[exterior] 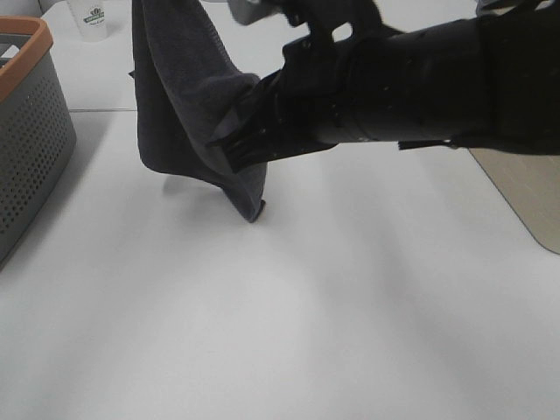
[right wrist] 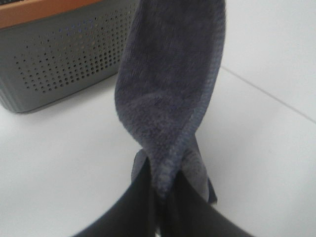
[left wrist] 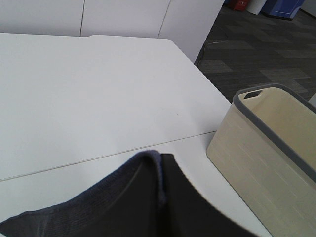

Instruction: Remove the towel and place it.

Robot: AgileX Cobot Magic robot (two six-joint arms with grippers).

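The dark charcoal towel [exterior: 179,96] hangs upright over the white table [exterior: 280,315]. Its lowest corner [exterior: 254,213] touches or nearly touches the tabletop, and its top runs out of the exterior view. My right gripper [exterior: 229,144] reaches in from the right and is shut on the towel's right edge, partway down. In the right wrist view the two dark fingers [right wrist: 143,207] pinch a stitched fold of the towel [right wrist: 168,89]. In the left wrist view my left gripper [left wrist: 160,197] is shut on a hemmed fold of the towel [left wrist: 98,207]. The left gripper is not seen in the exterior view.
A grey perforated basket with an orange rim [exterior: 26,131] stands at the table's left edge, also in the right wrist view [right wrist: 59,64]. A paper cup [exterior: 92,17] stands at the back left. A beige basket with a grey rim [left wrist: 266,148] stands at the table's right side [exterior: 516,192].
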